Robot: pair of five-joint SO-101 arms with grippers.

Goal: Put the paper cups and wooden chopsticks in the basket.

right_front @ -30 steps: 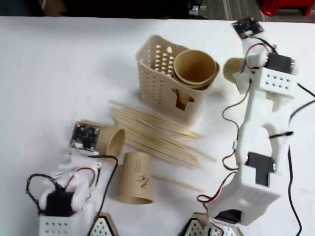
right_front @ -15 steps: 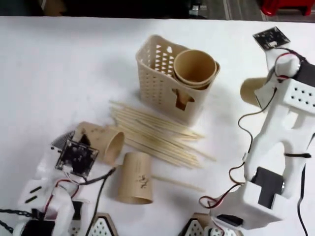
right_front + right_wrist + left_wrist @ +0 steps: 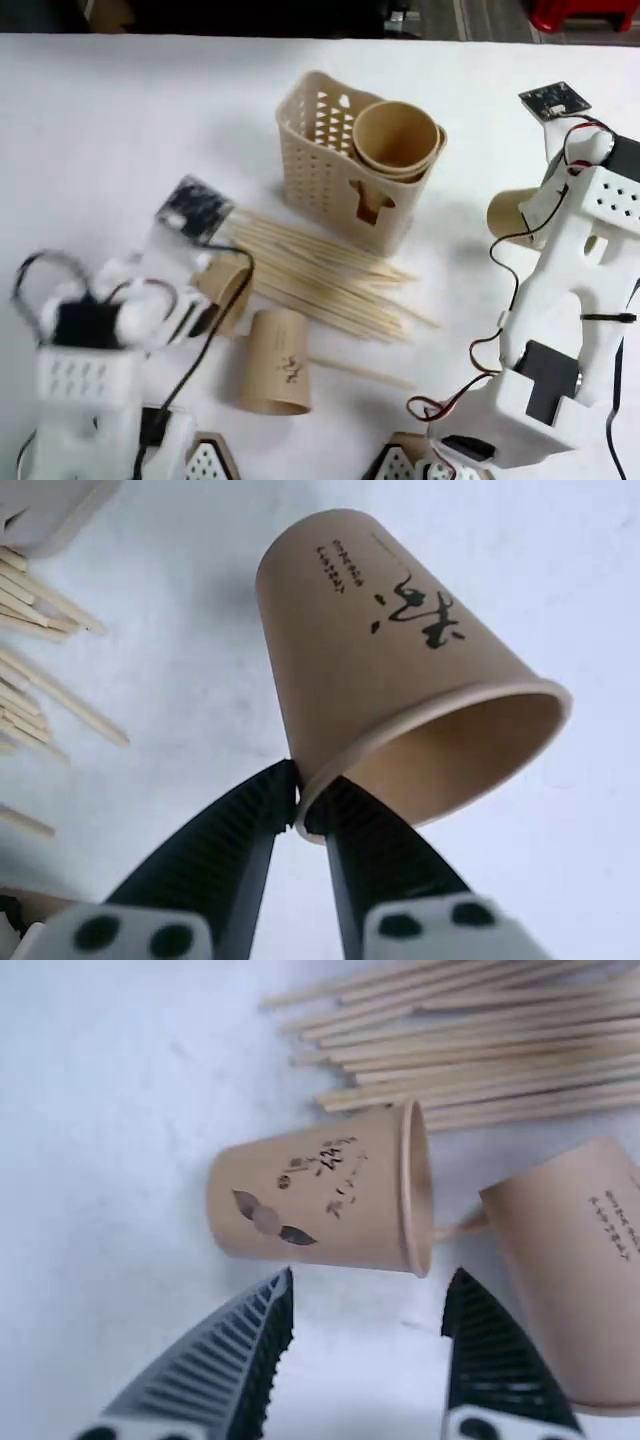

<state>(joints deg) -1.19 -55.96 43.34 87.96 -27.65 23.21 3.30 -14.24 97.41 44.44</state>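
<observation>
The left end effector [image 3: 372,1280] hangs wide open with nothing in it, just short of a paper cup [image 3: 320,1200] that lies on its side on the tabletop [image 3: 110,1090]. The cup lies straight ahead of the open fingers, and its long axis runs roughly along the line between the two fingertips, not across it. Its mouth rim falls within the gap while its base sticks out past one finger. A grasp here would probably have to take the rim or wall near the mouth, or the wrist would have to turn first to span the body. A second cup [image 3: 570,1270] lies just beside the mouth and would crowd the finger on that side. The wooden chopsticks [image 3: 480,1050] lie in a loose bundle just beyond the cups and up to the foot of the basket [image 3: 320,150]. The basket stands in the middle with nested cups [image 3: 395,135] already in it. The right end effector [image 3: 305,800] is pinched shut on the rim of a third cup [image 3: 390,650], held off to the side of the basket, and this arm looks the nearer one for the next drop.
</observation>
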